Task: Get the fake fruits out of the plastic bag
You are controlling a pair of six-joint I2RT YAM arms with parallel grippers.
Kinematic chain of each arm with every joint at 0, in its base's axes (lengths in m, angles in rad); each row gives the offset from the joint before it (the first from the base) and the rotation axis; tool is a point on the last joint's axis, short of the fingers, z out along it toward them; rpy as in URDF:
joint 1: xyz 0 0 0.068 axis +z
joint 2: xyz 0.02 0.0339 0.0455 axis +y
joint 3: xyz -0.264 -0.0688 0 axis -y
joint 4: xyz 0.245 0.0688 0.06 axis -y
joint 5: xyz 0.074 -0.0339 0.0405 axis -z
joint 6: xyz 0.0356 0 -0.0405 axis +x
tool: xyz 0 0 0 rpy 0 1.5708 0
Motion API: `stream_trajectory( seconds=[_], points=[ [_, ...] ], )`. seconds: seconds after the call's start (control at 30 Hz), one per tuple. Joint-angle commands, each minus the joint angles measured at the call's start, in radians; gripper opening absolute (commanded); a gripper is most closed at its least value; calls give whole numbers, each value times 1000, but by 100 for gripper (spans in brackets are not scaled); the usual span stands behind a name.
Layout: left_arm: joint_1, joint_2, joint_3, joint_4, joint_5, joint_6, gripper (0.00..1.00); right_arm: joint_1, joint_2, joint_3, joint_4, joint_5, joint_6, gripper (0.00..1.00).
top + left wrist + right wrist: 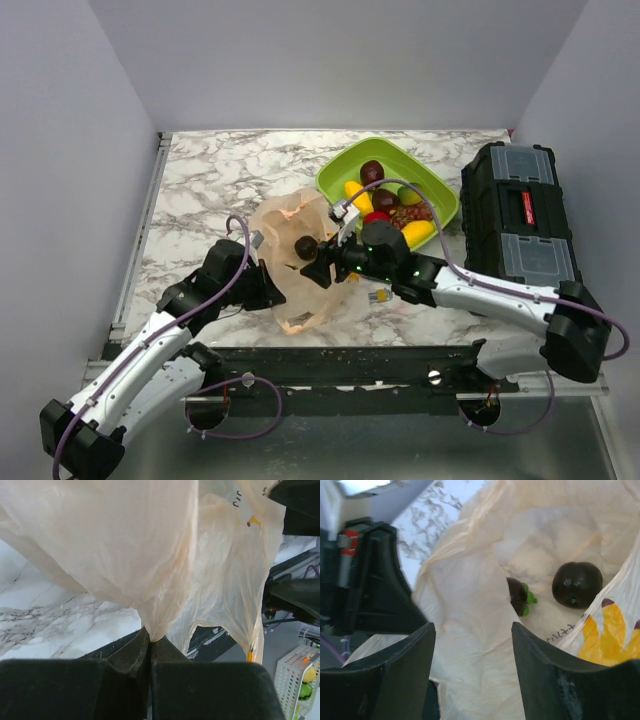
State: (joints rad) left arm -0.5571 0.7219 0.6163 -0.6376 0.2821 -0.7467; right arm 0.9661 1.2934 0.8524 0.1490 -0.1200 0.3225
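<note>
Left hand (150,647) pinches the plastic bag (125,545), right hand (471,627) hangs spread at its mouth, a dark plum (577,584) lying inside just ahead of it.

Lab setup — plain walls (330,60), marble tbl (200,180)

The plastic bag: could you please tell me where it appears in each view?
Top external: plastic bag at centre, just left of the green tray.
Left wrist: bag fills the upper frame, pinched in the left gripper.
Right wrist: bag's open mouth fills the centre and right.
Shared landmark: marble table.
</note>
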Motion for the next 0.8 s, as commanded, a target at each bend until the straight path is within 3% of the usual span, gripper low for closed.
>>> stream_trajectory(
  seconds=[0.0, 0.3, 0.37, 0.47, 0.57, 0.77],
  points=[
    [4, 18, 29, -83, 18, -4, 0, 14, 128, 53, 12, 151, 57, 59],
    [3, 39, 40, -144, 14, 10, 3, 84, 383, 131, 69, 128, 64, 52],
    [3, 40, 68, -166, -12, 17, 13, 105, 419, 143, 73, 126, 69, 48],
    [3, 23, 129, -208, -101, 28, 47, 139, 442, 149, 65, 144, 66, 41],
    [3, 6, 189, -223, -193, 57, 66, 149, 462, 137, 82, 141, 77, 38],
    [5, 54, 295, -189, -373, 144, 78, 168, 521, 116, 110, 163, 94, 29]
  ],
)
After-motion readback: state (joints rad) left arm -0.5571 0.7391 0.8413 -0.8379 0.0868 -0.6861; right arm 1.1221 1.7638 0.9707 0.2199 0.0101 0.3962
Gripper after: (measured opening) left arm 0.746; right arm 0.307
